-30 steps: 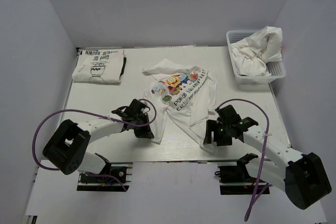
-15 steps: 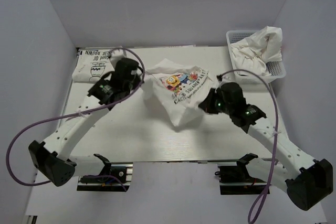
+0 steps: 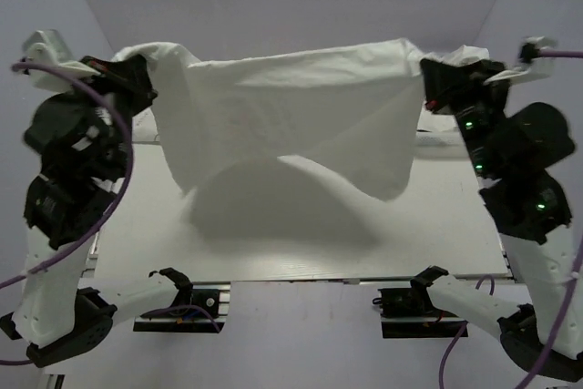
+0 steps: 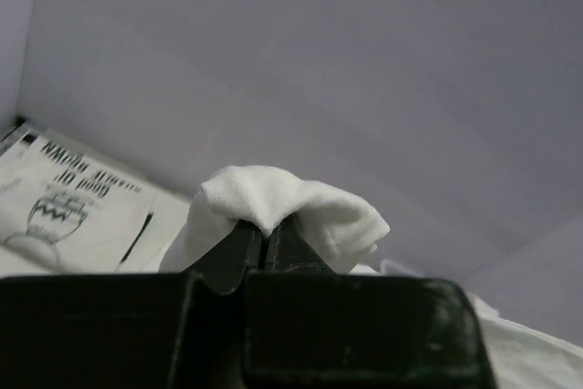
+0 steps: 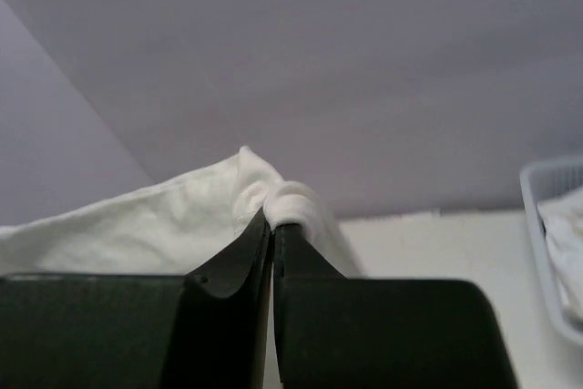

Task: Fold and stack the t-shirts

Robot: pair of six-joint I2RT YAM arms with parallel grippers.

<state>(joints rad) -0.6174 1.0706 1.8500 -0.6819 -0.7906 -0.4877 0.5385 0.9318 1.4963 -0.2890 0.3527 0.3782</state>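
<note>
Arms (image 3: pixel 68 148) high; fingers (image 4: pixel 228 257) clamped

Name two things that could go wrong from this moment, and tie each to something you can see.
1. The left arm's fingers and the right arm's fingers each pinch only a small bunch of the white cloth t-shirt hanging between them; one corner might slip free.
2. The shirt sags unevenly in the middle, so it may land creased, or partly over the folded white t-shirt with black lettering nearby.
</note>
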